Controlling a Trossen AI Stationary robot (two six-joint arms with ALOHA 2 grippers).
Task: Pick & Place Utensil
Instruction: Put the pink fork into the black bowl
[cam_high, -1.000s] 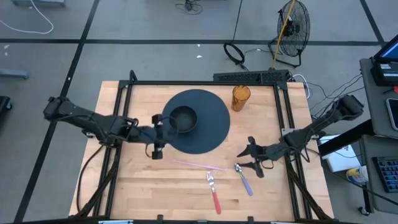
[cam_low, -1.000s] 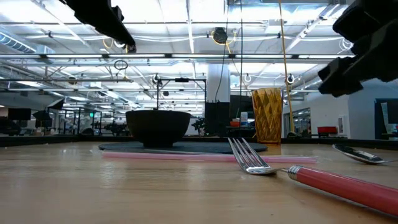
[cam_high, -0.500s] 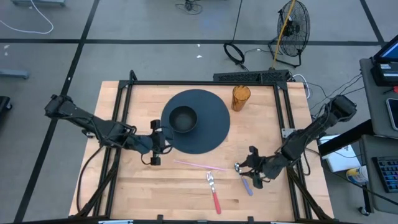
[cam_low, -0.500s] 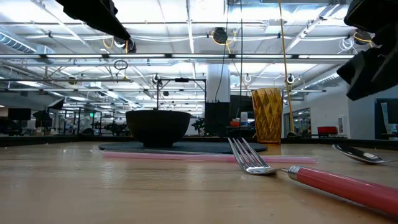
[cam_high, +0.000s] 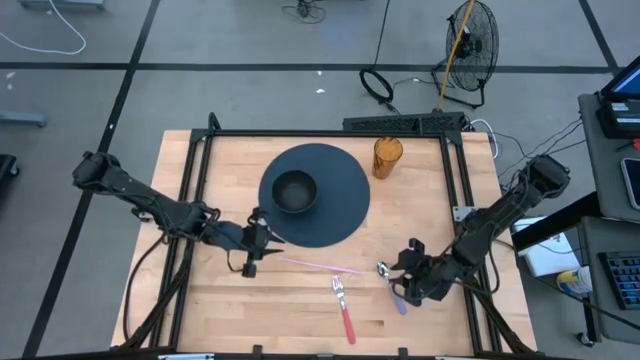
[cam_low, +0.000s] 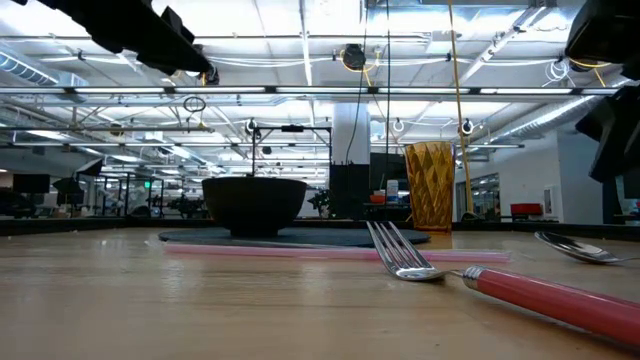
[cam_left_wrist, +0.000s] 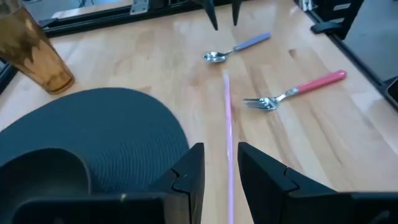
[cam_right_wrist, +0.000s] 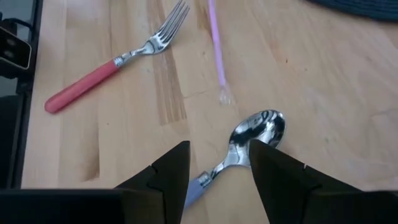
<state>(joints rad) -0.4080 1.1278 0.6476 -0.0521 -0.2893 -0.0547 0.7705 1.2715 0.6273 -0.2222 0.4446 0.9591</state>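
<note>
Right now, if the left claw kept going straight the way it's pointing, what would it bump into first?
Probably the pink straw: the left gripper has open fingers lined up along it. How high it hovers above the table is unclear.

Spoon: I am seeing its handle running out of sight between the right gripper fingers.
Fork: I am losing its red handle past the low view's edge.
Bowl: I am getting only part, cut off in the left wrist view.
</note>
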